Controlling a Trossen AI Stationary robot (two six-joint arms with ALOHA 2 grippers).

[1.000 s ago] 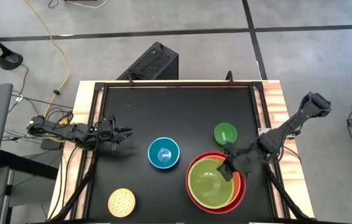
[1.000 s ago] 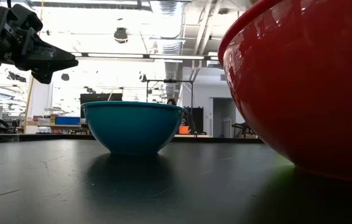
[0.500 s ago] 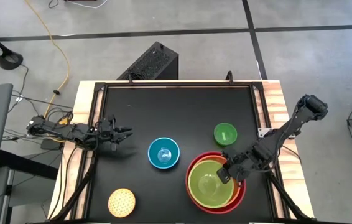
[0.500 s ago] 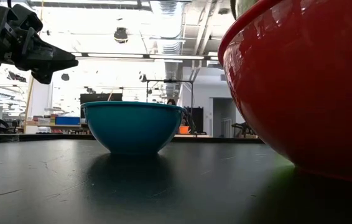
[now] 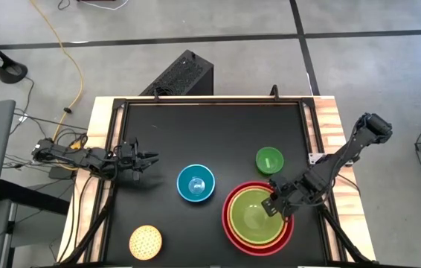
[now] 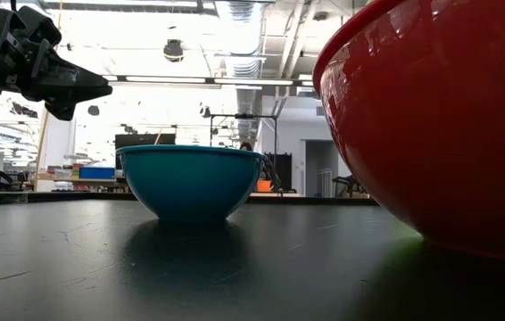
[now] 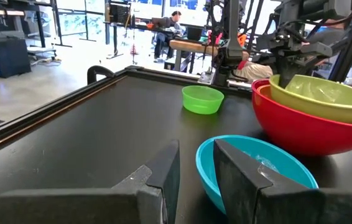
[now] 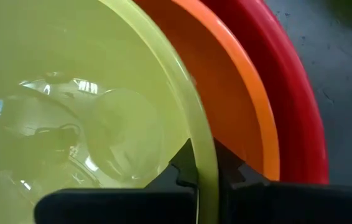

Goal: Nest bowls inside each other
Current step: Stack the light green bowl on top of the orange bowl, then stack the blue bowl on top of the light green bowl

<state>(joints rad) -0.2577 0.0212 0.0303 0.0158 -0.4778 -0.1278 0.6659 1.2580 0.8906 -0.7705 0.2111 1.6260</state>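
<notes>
The lime green bowl (image 5: 254,217) sits inside the orange bowl (image 8: 238,118), which sits in the large red bowl (image 5: 227,223) at the near right of the table. My right gripper (image 5: 271,206) is shut on the lime bowl's far-right rim. The blue bowl (image 5: 195,183) stands on its base mid-table, and the small dark green bowl (image 5: 269,160) stands beyond the stack. The speckled yellow disc lies at the near left. My left gripper (image 5: 153,158) hovers level at the left, open by a narrow gap with nothing in it. My right gripper pinches the lime green bowl's rim (image 8: 199,134), one finger (image 8: 185,167) inside the bowl and one (image 8: 229,168) outside, over the orange bowl. The fingers slant down from the table's right. The bowl rests upright in the orange bowl, its rim (image 7: 285,84) slightly higher at the gripper.
Bare black tabletop (image 5: 210,134) lies across the far half and between the blue bowl and my left gripper. A raised black frame (image 5: 210,100) runs around the table. In the low view the red bowl (image 6: 440,125) fills the right side, with the blue bowl (image 6: 190,178) behind it.
My right gripper has sunk a little toward the near edge and tipped more steeply down, still holding the lime green bowl. The bowl hung tilted and off-centre over the stack. It now sits centred inside the orange bowl.
</notes>
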